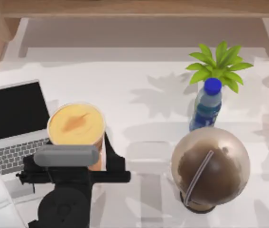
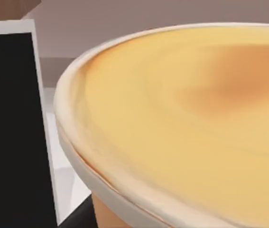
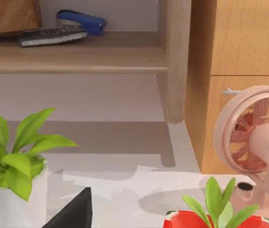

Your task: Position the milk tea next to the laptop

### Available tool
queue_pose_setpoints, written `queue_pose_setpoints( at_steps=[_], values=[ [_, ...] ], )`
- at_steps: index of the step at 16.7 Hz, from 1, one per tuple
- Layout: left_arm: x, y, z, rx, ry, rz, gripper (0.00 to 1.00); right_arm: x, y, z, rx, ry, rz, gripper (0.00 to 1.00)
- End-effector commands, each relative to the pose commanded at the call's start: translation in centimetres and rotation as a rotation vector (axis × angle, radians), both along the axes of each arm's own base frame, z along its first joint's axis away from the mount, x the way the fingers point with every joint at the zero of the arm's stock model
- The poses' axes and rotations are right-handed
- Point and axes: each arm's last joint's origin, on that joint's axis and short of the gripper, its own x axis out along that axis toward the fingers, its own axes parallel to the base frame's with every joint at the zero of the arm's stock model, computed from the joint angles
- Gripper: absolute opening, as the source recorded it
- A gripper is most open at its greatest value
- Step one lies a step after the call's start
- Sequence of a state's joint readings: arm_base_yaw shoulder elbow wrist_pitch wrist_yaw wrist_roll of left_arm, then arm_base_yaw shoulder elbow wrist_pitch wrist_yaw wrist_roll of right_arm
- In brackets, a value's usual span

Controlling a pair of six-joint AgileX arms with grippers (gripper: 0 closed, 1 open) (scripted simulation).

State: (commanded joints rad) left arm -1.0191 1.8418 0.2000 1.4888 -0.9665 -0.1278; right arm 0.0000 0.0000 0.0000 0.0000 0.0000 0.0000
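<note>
The milk tea (image 1: 76,124), a clear cup of orange drink with a flat yellow-orange top, is at the front left of the table. It sits just right of the silver-grey laptop (image 1: 11,124), close to the keyboard's right edge. My left gripper (image 1: 94,159) comes from the front edge and is shut on the cup's body below the rim, with one black finger (image 1: 113,154) on its right side. In the left wrist view the cup top (image 2: 181,118) is very near, with the laptop's black screen (image 2: 11,133) beside it. A black edge of my parked right gripper (image 3: 72,213) shows in the right wrist view.
A brown dome-lidded cup with a straw (image 1: 210,166) stands at the front right. Behind it are a blue-capped bottle (image 1: 207,107) and a green plant (image 1: 219,64). A wooden shelf (image 1: 134,9) runs along the back. The right wrist view holds a pink fan (image 3: 257,142) and potted plants.
</note>
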Motion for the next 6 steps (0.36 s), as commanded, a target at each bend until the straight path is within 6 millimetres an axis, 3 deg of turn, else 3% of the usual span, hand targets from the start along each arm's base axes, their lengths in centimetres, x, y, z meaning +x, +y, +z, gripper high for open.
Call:
queue_pose_setpoints(
  at_steps=[6],
  values=[
    [0.0, 0.0, 0.0, 0.0, 0.0, 0.0, 1.0, 0.0, 0.0, 0.0, 0.0, 0.0, 0.0, 1.0]
  ],
)
